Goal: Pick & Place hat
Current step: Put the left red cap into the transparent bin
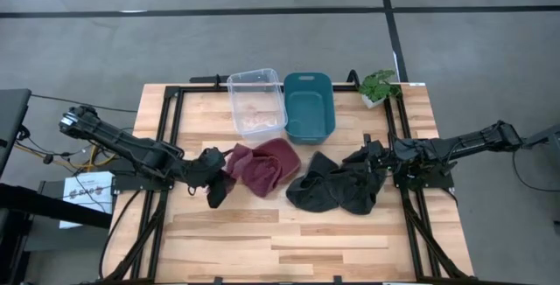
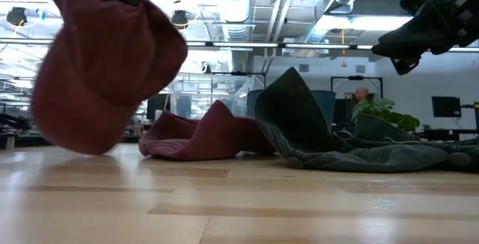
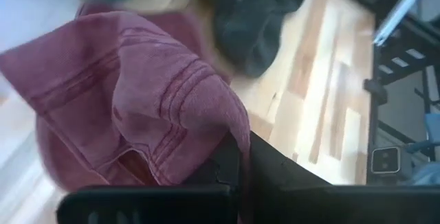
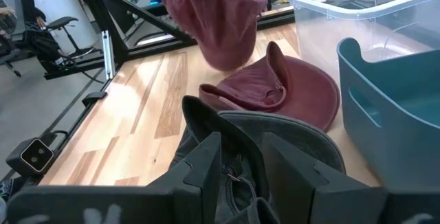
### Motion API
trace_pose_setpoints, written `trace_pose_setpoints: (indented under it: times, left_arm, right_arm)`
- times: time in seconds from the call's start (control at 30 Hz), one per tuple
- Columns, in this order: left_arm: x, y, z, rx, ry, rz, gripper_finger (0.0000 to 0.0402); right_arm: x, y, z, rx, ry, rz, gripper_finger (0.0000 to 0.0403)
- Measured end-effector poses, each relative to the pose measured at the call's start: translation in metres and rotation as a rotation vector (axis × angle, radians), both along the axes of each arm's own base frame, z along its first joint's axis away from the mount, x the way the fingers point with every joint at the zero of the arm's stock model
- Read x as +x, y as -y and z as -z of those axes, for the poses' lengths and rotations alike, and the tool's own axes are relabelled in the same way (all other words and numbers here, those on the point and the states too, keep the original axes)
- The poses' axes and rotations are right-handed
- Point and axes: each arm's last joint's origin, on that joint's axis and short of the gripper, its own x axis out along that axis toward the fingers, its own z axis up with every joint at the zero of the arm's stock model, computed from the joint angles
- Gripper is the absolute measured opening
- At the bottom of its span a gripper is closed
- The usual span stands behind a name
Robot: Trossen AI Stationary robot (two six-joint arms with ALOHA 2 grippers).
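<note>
Maroon cloth hangs from the left gripper point(image 1: 213, 173), whose fingers are pinched on a maroon hat point(image 2: 101, 64) and hold it clear of the wooden table point(image 1: 262, 241). That arm stretches in low from the table's left edge, nearly level, with its wrist turned toward the middle. In the low view the lifted hat dangles with its crown sagging, its lowest edge just above the boards.

Just beside it, toward the centre, a second maroon hat point(image 1: 271, 164) lies crumpled on the table. Next to that one sit two dark grey hats point(image 1: 332, 184), bunched together.

The right gripper point(image 4: 240, 165) reaches in from the right edge, its arm also low and extended, and its fingers are partly open and empty above the dark grey hats point(image 4: 261, 131).

Behind the hats, a clear plastic bin point(image 1: 255, 101) and a teal bin point(image 1: 308, 106) stand side by side, touching. A small potted plant point(image 1: 378, 86) stands near the far right corner.
</note>
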Motion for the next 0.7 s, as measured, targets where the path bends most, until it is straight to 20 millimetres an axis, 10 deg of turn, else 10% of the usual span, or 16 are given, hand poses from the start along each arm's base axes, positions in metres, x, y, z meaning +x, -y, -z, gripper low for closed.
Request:
trace_pose_setpoints:
  times: [0.7]
  left_arm:
    - [-0.007,-0.006,-0.03,0.128,0.23,0.128,0.001]
  right_arm:
    - [0.0,0.0,0.0,0.0,0.0,0.0,0.0099]
